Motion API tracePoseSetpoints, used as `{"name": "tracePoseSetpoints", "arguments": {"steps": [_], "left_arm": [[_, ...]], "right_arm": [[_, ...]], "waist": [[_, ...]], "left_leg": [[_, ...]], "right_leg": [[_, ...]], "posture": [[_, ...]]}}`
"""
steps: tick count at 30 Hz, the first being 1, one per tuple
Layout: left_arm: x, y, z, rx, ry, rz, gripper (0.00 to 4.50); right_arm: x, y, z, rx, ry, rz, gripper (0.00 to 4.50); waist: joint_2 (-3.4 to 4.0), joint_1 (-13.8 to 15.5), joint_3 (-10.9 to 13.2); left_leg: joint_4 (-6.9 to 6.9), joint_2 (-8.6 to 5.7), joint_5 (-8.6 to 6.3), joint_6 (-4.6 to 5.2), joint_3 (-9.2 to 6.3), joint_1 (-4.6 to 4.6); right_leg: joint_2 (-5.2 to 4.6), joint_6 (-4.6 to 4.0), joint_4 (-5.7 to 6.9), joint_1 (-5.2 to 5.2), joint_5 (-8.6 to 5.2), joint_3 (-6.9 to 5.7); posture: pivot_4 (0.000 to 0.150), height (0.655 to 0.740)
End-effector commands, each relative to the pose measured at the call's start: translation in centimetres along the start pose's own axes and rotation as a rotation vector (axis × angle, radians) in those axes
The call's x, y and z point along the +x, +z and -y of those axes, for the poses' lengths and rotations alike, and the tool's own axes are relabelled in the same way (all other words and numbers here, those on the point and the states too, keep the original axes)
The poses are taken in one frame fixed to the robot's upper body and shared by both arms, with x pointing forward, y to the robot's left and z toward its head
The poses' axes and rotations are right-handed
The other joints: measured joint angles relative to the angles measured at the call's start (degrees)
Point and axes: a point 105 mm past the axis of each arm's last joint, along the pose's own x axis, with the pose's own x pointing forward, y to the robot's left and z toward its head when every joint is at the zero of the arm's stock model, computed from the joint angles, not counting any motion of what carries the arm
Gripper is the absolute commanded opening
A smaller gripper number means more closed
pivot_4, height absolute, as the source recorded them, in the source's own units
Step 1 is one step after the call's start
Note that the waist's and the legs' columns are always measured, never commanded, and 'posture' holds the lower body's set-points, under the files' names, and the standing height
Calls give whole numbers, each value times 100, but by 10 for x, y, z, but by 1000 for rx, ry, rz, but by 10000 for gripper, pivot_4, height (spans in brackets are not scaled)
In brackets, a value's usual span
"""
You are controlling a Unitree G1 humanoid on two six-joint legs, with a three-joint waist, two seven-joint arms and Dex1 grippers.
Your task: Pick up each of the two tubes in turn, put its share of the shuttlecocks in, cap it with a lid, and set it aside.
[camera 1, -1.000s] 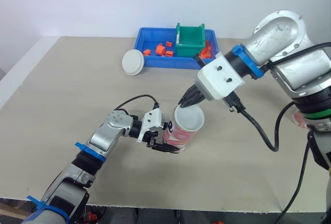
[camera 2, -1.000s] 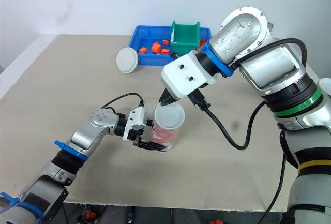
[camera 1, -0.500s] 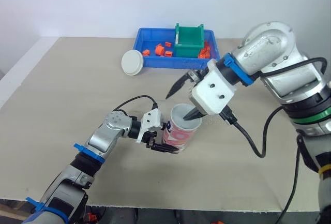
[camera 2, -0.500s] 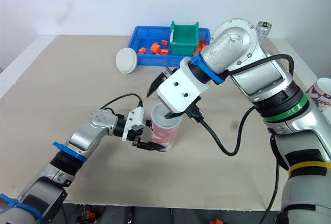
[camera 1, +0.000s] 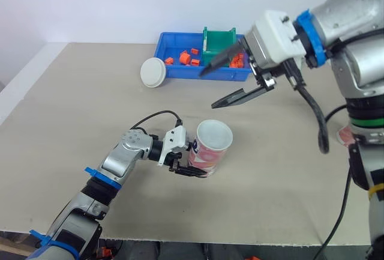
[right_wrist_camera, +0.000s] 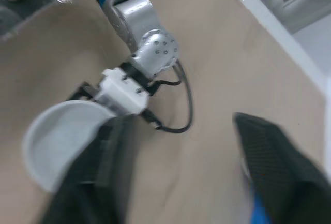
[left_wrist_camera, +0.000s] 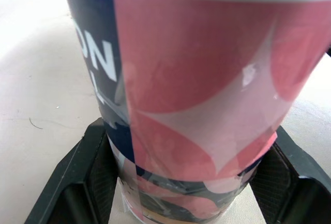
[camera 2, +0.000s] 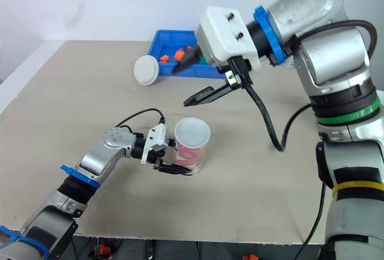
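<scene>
A tube (camera 1: 207,152) with pink, white and navy print stands upright on the beige table (camera 1: 78,110). A white lid (camera 1: 214,133) covers its top. My left gripper (camera 1: 193,164) is shut on the tube's lower wall (left_wrist_camera: 196,94), its black fingers (left_wrist_camera: 88,177) pressed to either side. My right gripper (camera 1: 207,89) hangs open and empty in the air, up and behind the tube, in front of the blue bin. From the right wrist view the tube's white top (right_wrist_camera: 62,141) lies well away from the fingers (right_wrist_camera: 274,167).
A second white lid (camera 1: 154,71) lies on the table left of the blue bin (camera 1: 174,71). The bin holds orange pieces and a green box (camera 1: 221,47). Another tube (camera 1: 344,135) shows partly behind my right arm.
My right gripper opened over the tube's top, then lifted up and back toward the bin. The left gripper and the tube stayed put.
</scene>
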Motion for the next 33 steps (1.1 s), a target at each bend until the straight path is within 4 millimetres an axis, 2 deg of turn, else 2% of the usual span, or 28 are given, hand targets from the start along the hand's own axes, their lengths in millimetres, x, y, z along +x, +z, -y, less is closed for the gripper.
{"name": "tracePoseSetpoints", "arguments": {"steps": [1, 3, 4, 13, 19, 23, 28, 31, 33], "left_arm": [[-4, -12, -4, -29, 26, -51, 32283], [-4, -12, -5, -25, 25, -49, 32283], [-4, -12, -5, -25, 25, -49, 32283], [-6, -12, -5, -25, 31, -47, 32283], [-7, -11, -6, -19, 41, -47, 32283], [-8, -8, -8, -13, 57, -40, 32283], [-8, -10, -6, -18, 65, -36, 32283], [-7, -9, -5, -23, 72, -20, 32283], [-6, -8, -5, -23, 74, -15, 32283]], "right_arm": [[0, 8, -10, -28, 57, 7, 10818], [4, 3, -16, -17, 80, -5, 785], [5, 1, -18, -15, 88, -10, 306], [40, -35, -41, -28, 230, -153, 306], [67, -58, -61, -131, 375, -239, 306], [69, -70, -63, -201, 406, -291, 306], [60, -57, -46, -170, 318, -212, 306], [35, -21, -27, -21, 178, 4, 306], [19, -10, -22, 43, 124, 80, 306]], "waist": [[1, -6, 0], [1, -4, 0], [0, -4, 0], [0, -3, 0], [-11, -6, -14], [-61, -26, -69], [-71, -90, -75], [-73, -96, -68], [-63, -92, -62]], "left_leg": [[1, 0, 0, 0, 0, 0], [2, 0, 1, 0, 2, 0], [2, 0, 1, 1, 1, 0], [5, 0, 1, 0, 2, 0], [5, 2, 1, 0, -1, 10], [3, 3, 2, 1, 0, 31], [3, 5, 1, 0, 3, 69], [-1, 5, 1, 0, 3, 83], [-6, 5, 2, 1, 3, 62]], "right_leg": [[0, 0, 0, 0, 0, 0], [0, 0, 0, -1, 3, 1], [0, 0, 0, 0, 2, 0], [0, -3, 0, -2, 1, 1], [2, -5, 0, 7, 1, -3], [2, -13, 0, 20, -2, -3], [0, -23, 0, 54, 2, 1], [-1, -26, 0, 65, 4, 2], [-2, -29, 0, 44, 4, 5]], "posture": [[1500, 7309], [1500, 7309], [1500, 7309], [1500, 7309], [1500, 7309], [1500, 7309], [1500, 7309], [1500, 7309], [1500, 7309]]}}
